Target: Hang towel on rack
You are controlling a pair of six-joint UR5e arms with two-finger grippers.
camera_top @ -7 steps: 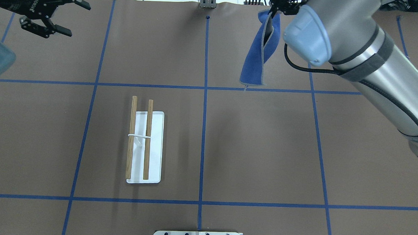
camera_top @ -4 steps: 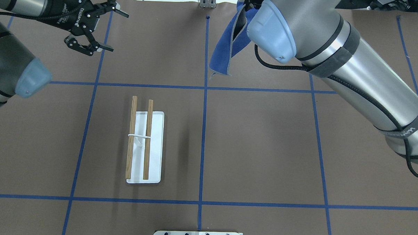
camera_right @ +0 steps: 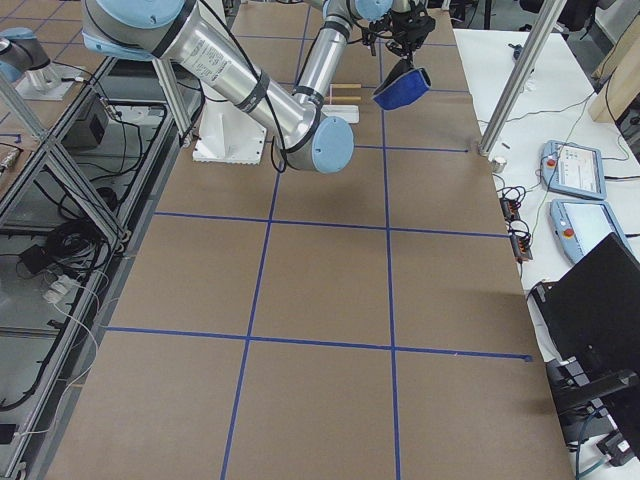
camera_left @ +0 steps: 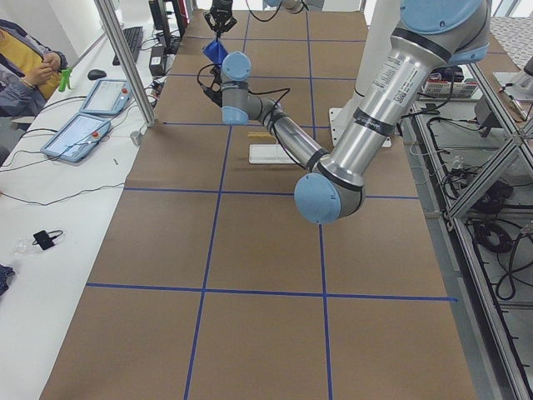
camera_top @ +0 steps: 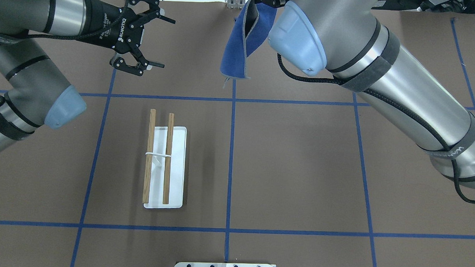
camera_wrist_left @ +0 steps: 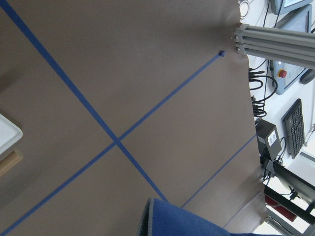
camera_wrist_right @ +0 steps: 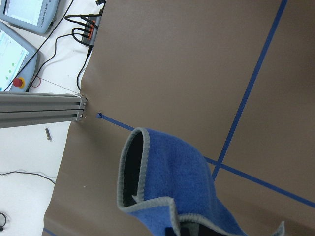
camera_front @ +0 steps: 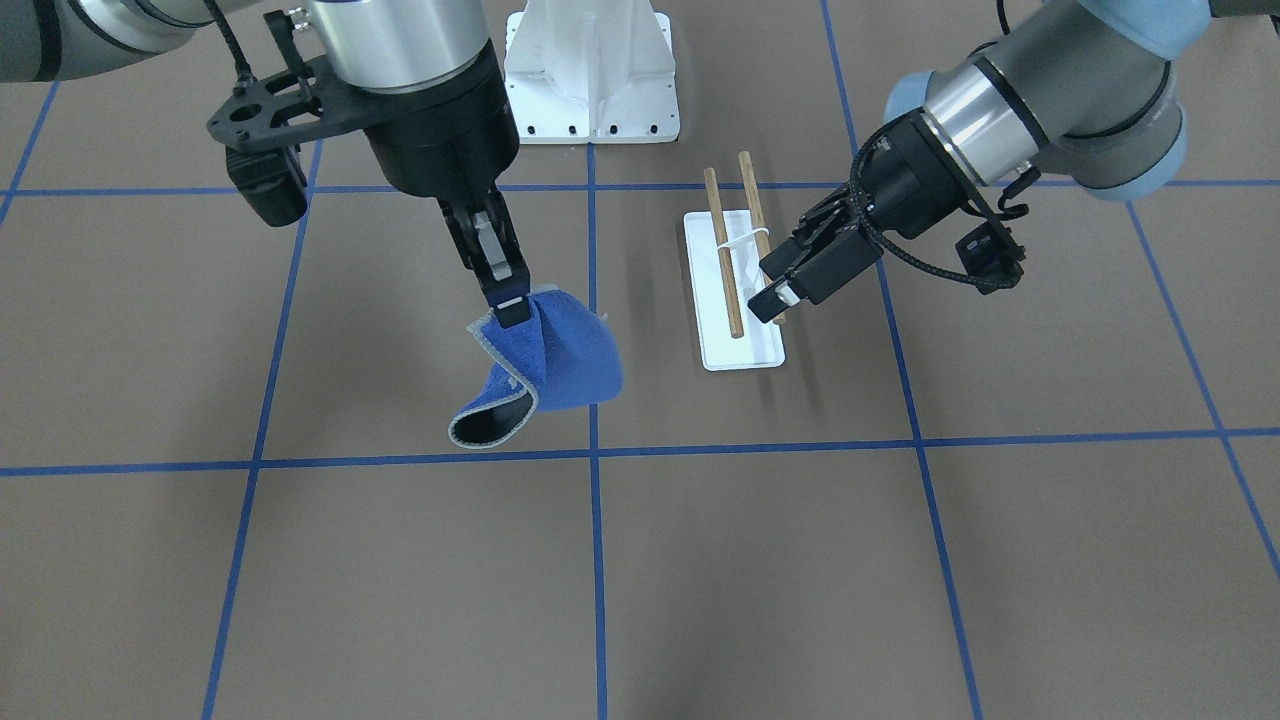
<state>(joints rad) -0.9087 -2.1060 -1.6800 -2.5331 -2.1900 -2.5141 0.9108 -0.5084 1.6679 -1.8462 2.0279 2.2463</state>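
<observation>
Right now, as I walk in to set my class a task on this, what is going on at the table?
The right gripper is shut on one corner of the blue towel, which hangs in the air, clear of the table. The left gripper hovers open and empty, on the same side of the table as the rack. The rack stands with both wooden rods bare, so the towel is not yet hung.
</observation>
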